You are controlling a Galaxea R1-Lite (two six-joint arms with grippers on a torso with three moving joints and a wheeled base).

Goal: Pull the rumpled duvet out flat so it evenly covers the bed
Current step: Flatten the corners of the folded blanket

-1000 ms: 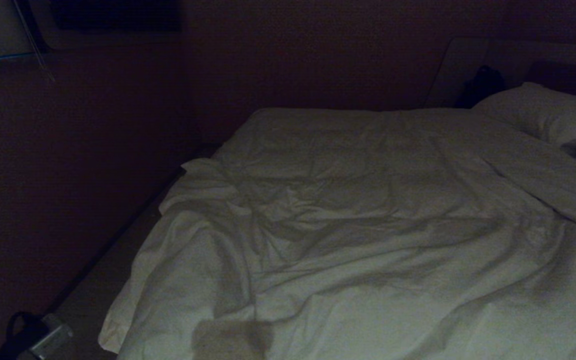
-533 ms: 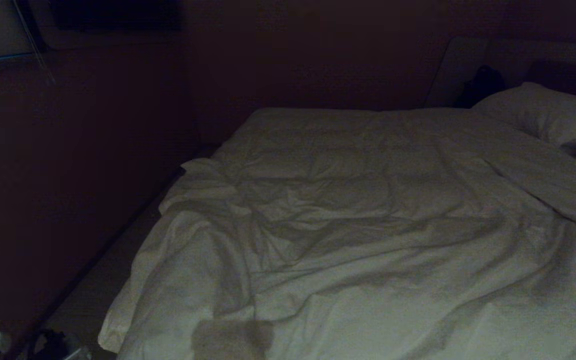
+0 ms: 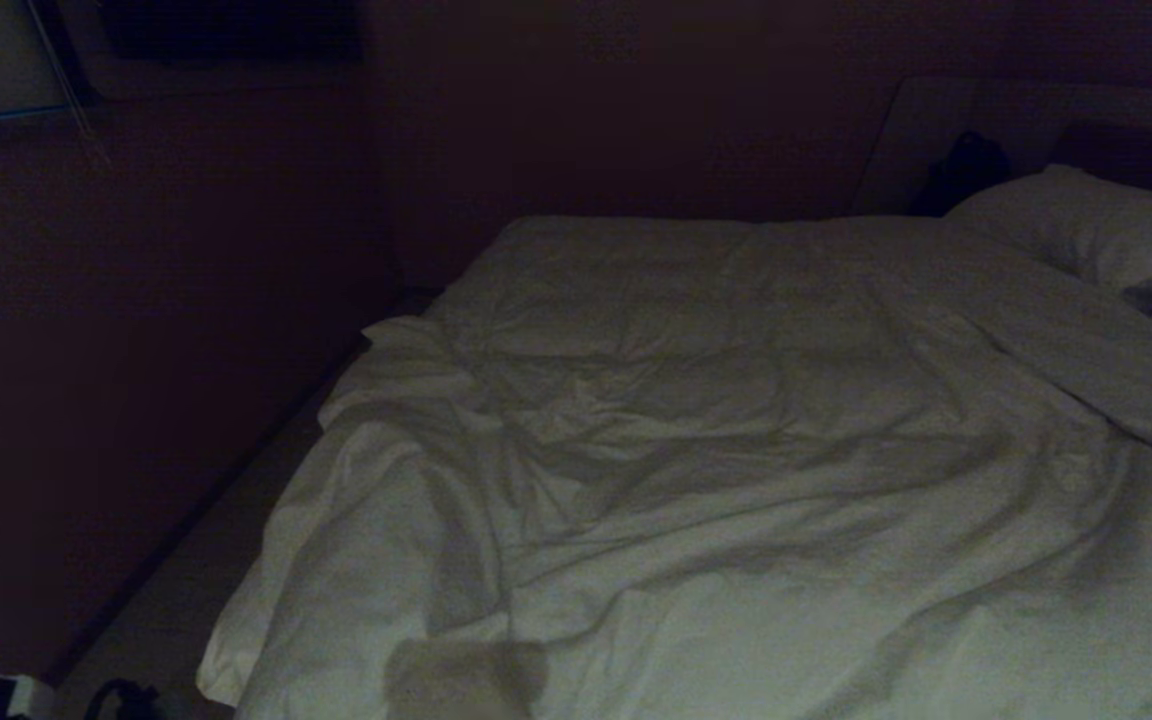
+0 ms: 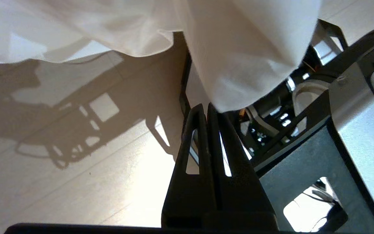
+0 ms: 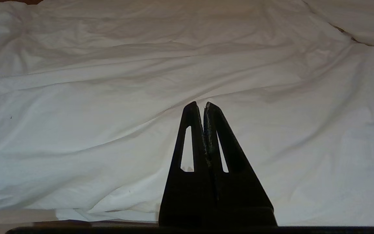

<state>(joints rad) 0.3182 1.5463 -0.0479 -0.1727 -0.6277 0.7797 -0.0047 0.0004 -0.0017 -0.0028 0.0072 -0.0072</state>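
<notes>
From the head view, we see the duvet [image 3: 736, 480] lying over most of the bed [image 3: 406, 300], rumpled, bunched at the near left corner; we judge the smoothing largely unfinished. From the left wrist, our left gripper [image 4: 205, 107] is clenched on the hanging duvet corner, low over the floor [image 4: 76, 169]. From the right wrist, our right gripper [image 5: 200, 104] is clenched empty, facing wrinkled cloth.

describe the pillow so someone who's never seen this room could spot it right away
Start at the bed that fills most of the head view, draped in a rumpled white duvet. Follow it to the far right end, by the headboard. The pillow lies there: a plump, smooth white cushion, raised above the flat band of bedding beside it, unlike the creased duvet.
</notes>
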